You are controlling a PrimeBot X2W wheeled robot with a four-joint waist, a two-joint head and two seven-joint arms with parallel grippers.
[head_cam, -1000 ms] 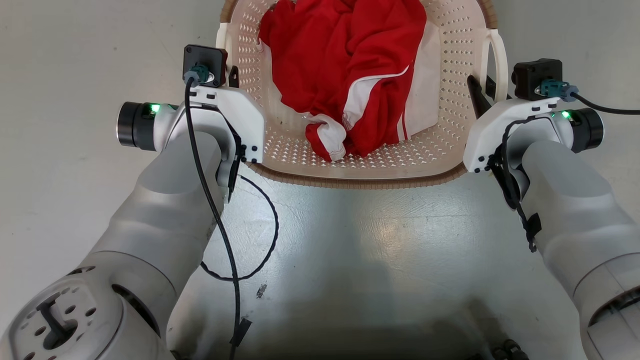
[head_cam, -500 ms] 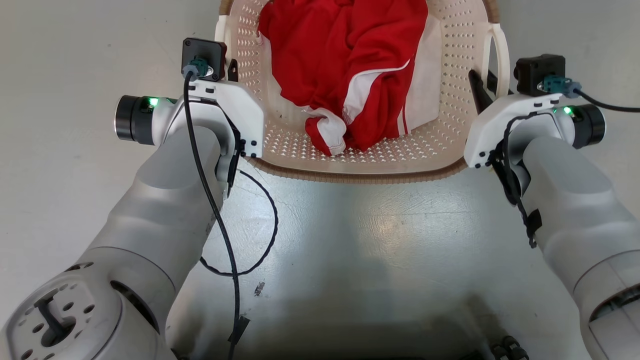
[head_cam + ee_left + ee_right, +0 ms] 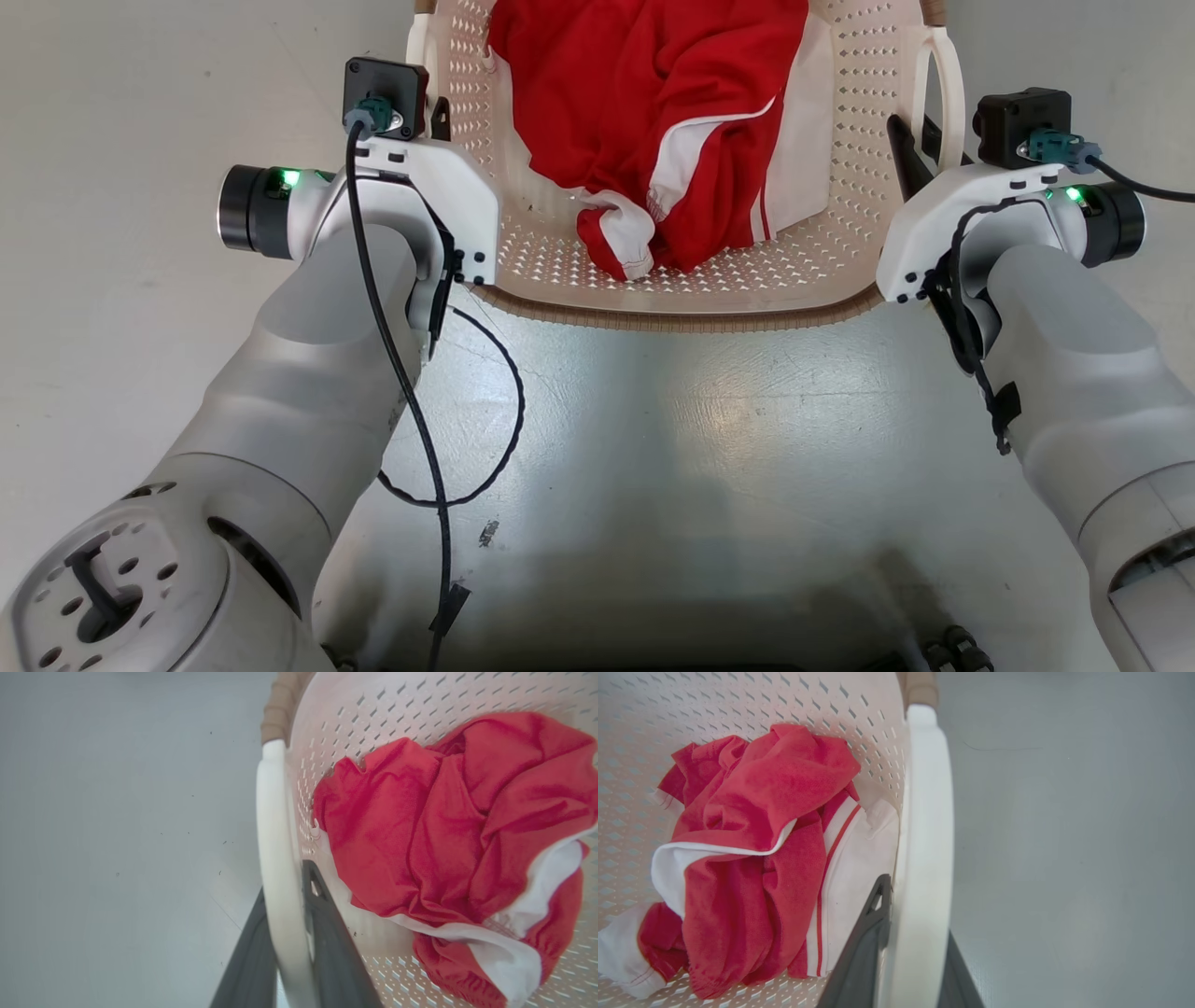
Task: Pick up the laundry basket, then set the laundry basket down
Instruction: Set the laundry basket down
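Underneath, grey floor (image 3: 700,448). Straight ahead, laundry basket (image 3: 854,121) between my wrists; resting or lifted, cannot tell. Inside, crumpled red-and-white garment (image 3: 653,93). My left claw (image 3: 284,879) clamped on left handle (image 3: 273,812), one finger each side; my right claw (image 3: 915,905) likewise on right handle (image 3: 927,788).

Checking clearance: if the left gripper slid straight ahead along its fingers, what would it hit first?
The left gripper straddles the white handle of the laundry basket. Going straight, it would likely slide along it and first meet the brown rim at the handle's end, though depth is unclear.
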